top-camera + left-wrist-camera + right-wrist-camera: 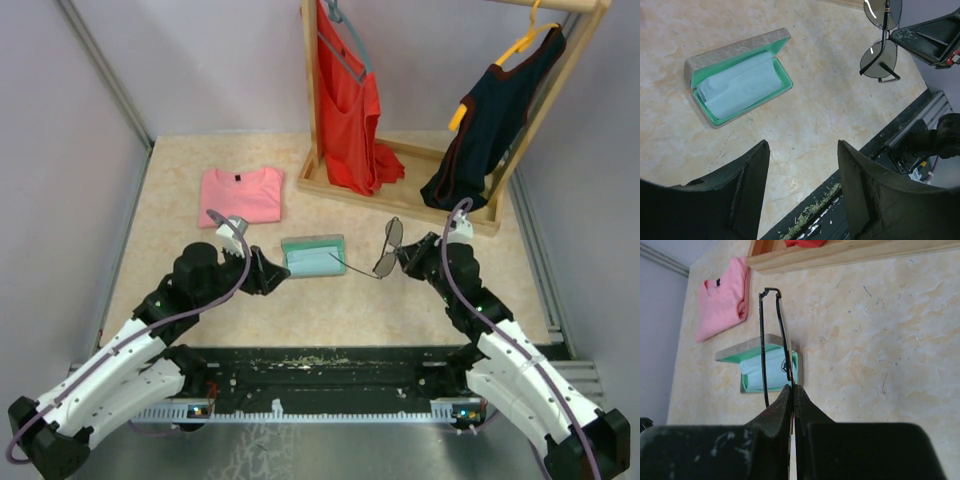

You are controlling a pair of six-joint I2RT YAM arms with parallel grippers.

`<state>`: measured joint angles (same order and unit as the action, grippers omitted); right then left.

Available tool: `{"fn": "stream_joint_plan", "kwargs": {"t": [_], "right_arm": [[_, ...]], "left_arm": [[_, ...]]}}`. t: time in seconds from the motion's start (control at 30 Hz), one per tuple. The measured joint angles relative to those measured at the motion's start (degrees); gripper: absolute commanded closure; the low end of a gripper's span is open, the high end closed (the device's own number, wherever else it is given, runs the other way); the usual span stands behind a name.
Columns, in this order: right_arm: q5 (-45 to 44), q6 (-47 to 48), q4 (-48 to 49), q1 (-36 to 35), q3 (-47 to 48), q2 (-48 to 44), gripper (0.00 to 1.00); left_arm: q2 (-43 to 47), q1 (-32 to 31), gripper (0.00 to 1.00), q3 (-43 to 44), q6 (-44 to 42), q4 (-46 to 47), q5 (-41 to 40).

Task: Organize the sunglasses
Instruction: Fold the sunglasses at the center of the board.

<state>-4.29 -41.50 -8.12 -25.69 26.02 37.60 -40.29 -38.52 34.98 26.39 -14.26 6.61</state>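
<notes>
Sunglasses (388,248) pinched by closed right gripper (792,390), held aloft just right of open case (735,50), seemingly for lowering inside. Left gripper (802,150) spread, empty, near case's left, probably ready to steady it.

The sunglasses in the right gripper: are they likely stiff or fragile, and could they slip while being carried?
Probably light and fragile: the sunglasses have a thin wire frame that may bend under a hard squeeze. They may pivot or slip, since the right gripper pinches only one narrow spot. The long unfolded arm could catch on the case rim.
</notes>
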Motion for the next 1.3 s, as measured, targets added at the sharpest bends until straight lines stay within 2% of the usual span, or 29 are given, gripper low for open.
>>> {"fn": "stream_joint_plan", "kwargs": {"t": [0.17,0.33,0.57,0.67,0.97,1.3], "right_arm": [[-2.6,-5.4,0.5,0.0,0.4,1.9,1.00],[-4.1,-7.9,1.0,-0.9,2.7,7.6,1.00],[-8.0,-9.1,1.4,-6.4,6.1,11.2,1.00],[-8.5,-9.2,1.3,-7.3,6.4,11.2,1.00],[-9.4,-9.8,0.7,-9.8,6.4,11.1,1.00],[-10.0,-10.1,-0.1,-12.6,6.4,11.1,1.00]], "left_arm": [[-0.1,-0.3,0.38,-1.9,1.2,3.1,2.8],[-5.2,-3.0,0.39,-1.7,1.3,6.3,2.9],[-12.4,-12.9,0.39,1.7,1.2,7.5,-4.8],[-14.1,-15.3,0.39,2.8,1.2,8.0,-7.9],[-19.1,-16.0,0.37,8.1,1.0,8.3,-16.5],[-24.2,-16.8,0.35,10.8,0.1,8.3,-21.4]]}}
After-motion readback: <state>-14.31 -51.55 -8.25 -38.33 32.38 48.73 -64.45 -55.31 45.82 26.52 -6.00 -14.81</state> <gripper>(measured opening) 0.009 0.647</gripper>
